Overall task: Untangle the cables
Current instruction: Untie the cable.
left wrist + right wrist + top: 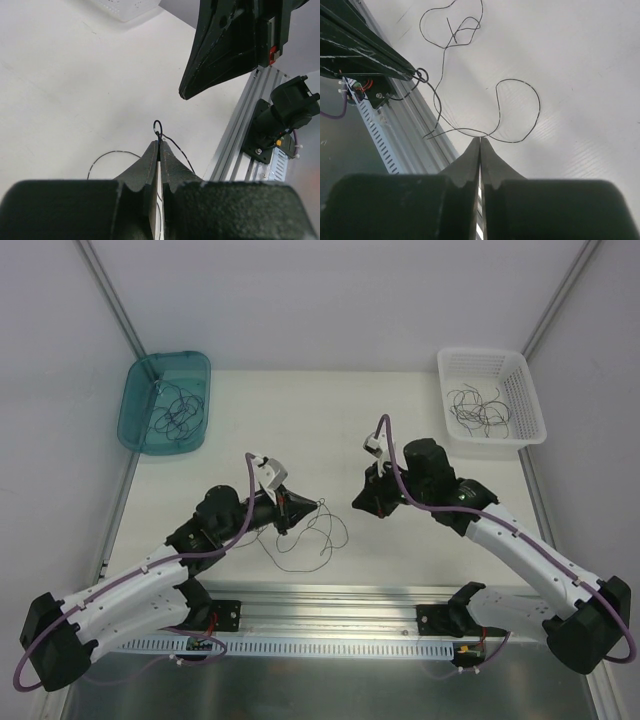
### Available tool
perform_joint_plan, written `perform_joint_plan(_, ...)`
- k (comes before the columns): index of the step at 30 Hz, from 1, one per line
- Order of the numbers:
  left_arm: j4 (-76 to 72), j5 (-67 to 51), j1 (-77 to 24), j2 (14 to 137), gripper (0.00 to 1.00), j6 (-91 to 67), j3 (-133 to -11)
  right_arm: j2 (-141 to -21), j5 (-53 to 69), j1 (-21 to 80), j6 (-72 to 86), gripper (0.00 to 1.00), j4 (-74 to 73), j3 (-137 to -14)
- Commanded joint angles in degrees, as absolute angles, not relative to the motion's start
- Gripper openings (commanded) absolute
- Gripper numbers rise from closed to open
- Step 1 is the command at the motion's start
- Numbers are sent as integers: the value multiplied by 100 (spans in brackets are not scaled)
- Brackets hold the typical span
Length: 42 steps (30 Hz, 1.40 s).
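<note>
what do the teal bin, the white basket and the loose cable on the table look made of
teal bin: likely glossy translucent plastic, going by its tinted see-through walls.
white basket: moulded plastic, fairly matte, with slotted lattice sides.
cable: thin dark wire, seemingly springy since it holds open loops; whether it has a coating cannot be told.

Left arm [150, 580] and right arm [520, 540] bend inward, tips near each other. Left gripper [303, 507] and right gripper [358, 503] each press their 2 fingers together.

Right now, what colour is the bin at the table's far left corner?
The bin is translucent teal, clearest in the top external view.
</note>
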<state>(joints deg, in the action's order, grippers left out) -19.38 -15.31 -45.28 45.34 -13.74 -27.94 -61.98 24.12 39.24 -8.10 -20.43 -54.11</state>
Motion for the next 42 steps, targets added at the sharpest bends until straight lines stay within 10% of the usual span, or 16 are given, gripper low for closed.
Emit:
perform_joint_plan(1, -2100, -1494, -4500, 4605, 0, -1511, -2962, -6030, 2451, 3938, -643, 3, -1856, -5591)
perform_joint_plan(7, -3163, -1178, -4500, 4807, 0, -2302, -2751, -5538, 2515, 4253, 1360, 31, 156, -4677)
perform_joint_plan(22, -3638, -466, -4535, 4983, 0, -2848, -3006, -5413, 114, 5563, 2777, 43, 2548, -3384)
perform_joint_plan(32, -3682, -466, -4570, 5010, 0, -2812, -3015, -5651, 35, 5581, 2725, 37, 2777, -3481)
perform_joint_plan(42, -3744, -606, -4614, 4948, 0, -2891, -2988, -5854, -62, 5572, 2436, 4, 2777, -3559)
